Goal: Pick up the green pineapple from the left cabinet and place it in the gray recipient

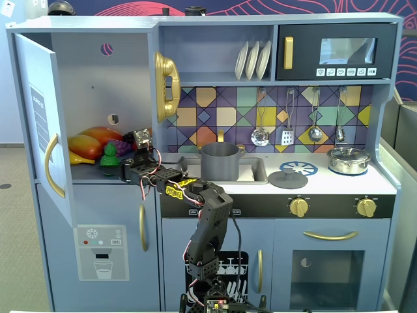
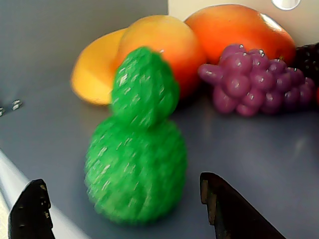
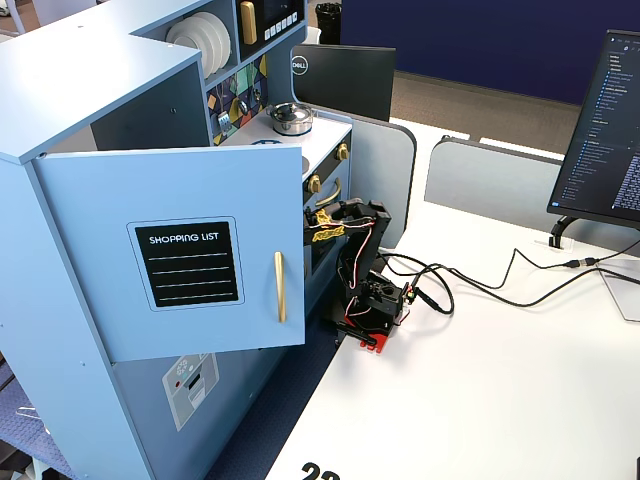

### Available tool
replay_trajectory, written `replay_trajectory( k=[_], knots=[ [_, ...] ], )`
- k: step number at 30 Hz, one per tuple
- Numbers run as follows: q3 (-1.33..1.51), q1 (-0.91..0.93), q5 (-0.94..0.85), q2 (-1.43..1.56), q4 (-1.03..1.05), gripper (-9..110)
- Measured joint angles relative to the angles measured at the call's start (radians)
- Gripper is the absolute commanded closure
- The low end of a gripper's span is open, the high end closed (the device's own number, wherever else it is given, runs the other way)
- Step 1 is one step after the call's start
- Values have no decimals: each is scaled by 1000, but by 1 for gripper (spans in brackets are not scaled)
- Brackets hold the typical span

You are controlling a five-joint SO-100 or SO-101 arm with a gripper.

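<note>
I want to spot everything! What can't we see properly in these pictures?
- Green pineapple: blurry in the wrist view, too close.
- Hand: only two dark fingertips show there; the bottom edge cuts the rest.
- Left cabinet: its open door hides the inside in a fixed view.

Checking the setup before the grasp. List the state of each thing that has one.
left cabinet: door swung open
green pineapple: upright on the cabinet floor, not gripped
gripper: open, fingers either side of the pineapple
gray recipient: lidless, in the sink
steel pot: lidded
</note>
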Motion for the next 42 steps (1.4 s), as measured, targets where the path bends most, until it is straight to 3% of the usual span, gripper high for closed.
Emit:
replay_trajectory(
  k=[7,12,20,26,35,42],
  knots=[
    [-110,-8,0,-121,0,72],
    [-189,-15,0,-196,0,102],
    [-212,-78,-26,-189,0,102],
    [-66,-210,-98,61,15,102],
    [327,-321,-242,667,-57,102],
    [459,-91,-209,969,-230,102]
  ],
)
